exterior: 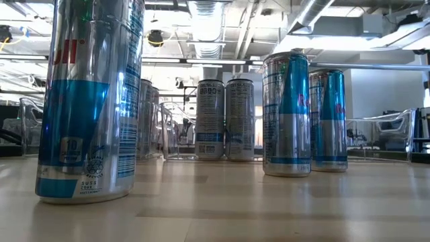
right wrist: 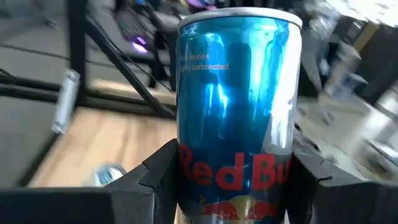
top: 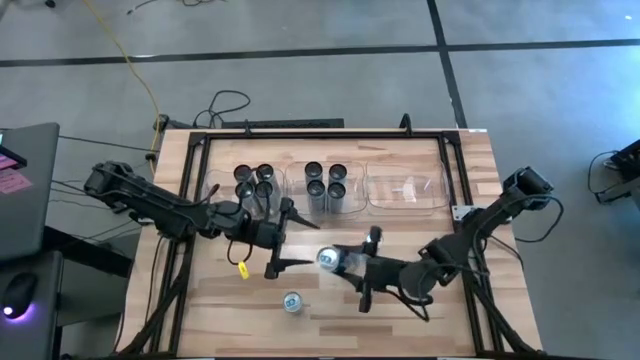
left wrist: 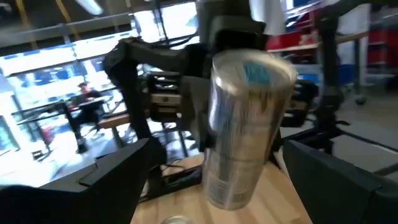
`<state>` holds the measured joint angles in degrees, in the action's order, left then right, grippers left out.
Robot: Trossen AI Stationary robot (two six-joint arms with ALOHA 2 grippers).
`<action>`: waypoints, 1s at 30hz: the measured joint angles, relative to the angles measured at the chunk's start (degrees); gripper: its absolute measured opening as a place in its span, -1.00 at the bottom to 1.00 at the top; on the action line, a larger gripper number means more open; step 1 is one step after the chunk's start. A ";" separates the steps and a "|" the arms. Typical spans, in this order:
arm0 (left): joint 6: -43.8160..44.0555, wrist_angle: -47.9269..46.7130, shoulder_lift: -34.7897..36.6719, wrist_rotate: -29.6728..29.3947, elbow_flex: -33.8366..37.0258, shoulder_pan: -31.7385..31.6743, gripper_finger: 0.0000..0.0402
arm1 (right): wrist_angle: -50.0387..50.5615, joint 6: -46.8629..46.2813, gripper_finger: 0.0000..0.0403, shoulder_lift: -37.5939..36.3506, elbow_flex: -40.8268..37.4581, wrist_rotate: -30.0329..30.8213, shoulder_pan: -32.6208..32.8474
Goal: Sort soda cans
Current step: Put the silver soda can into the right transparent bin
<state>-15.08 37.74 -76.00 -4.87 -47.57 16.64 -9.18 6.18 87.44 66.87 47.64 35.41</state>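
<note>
One blue can (right wrist: 236, 112) in right hand (top: 348, 262) (base hidden), left hand (top: 283, 240) agape.

A blue-and-silver soda can (right wrist: 239, 112) carries the brand lettering "Red Bu", cut off at its curve, in red across its lower body, with small pale print reading "carbonated" higher up. On the large near can (exterior: 91, 101) at table level, a badge shows the number "10" and fine print beneath it is too small to read. Labels on the other cans cannot be made out.
</note>
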 joint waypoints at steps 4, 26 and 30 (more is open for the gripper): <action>-0.09 0.07 -0.02 0.97 -1.09 0.04 0.79 | -2.64 1.50 0.04 -0.04 0.02 -7.46 -2.42; -0.36 5.09 -3.50 12.78 -1.57 -3.36 0.55 | -5.74 0.14 0.04 0.00 0.00 -25.47 -11.30; -0.31 9.97 -6.30 13.29 -1.57 -3.59 0.45 | -5.09 -2.01 0.04 -0.01 0.00 -26.81 -11.83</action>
<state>-15.39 47.71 -82.30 8.43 -49.15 13.05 -14.28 4.17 87.43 66.87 20.83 23.58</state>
